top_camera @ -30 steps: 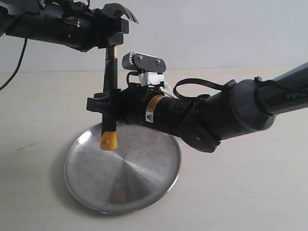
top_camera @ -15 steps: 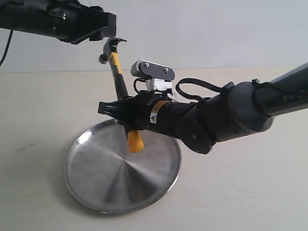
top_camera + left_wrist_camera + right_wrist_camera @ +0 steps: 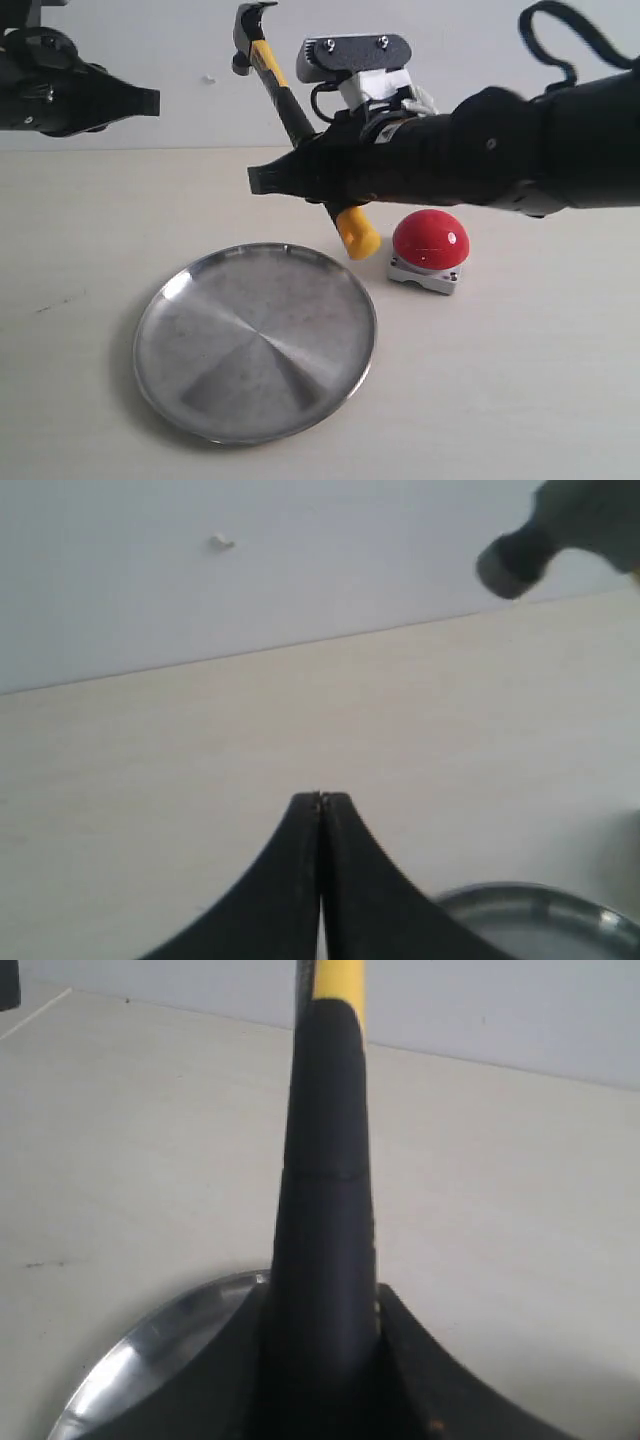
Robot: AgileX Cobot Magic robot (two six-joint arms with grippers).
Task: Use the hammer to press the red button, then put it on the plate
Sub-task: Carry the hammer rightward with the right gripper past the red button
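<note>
Moved: left gripper (image 3: 150,100) withdrawn leftward, jaws pressed together, empty | right gripper (image 3: 275,180) clamps hammer (image 3: 285,100) mid-handle, head up — aloft between plate (image 3: 255,345) and red button (image 3: 430,238) | handling: likely rigid, top-heavy (head may swing) — best held on its black handle.

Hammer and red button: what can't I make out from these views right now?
- Hammer head: cut off by the top edge in the right wrist view; only a blurred grey shape at the frame edge in the left wrist view.
- Hammer's gripped section: hidden inside the right gripper in the exterior view.
- Red button: in neither wrist view.
- Plate: mostly behind gripper and handle in the right wrist view.
</note>
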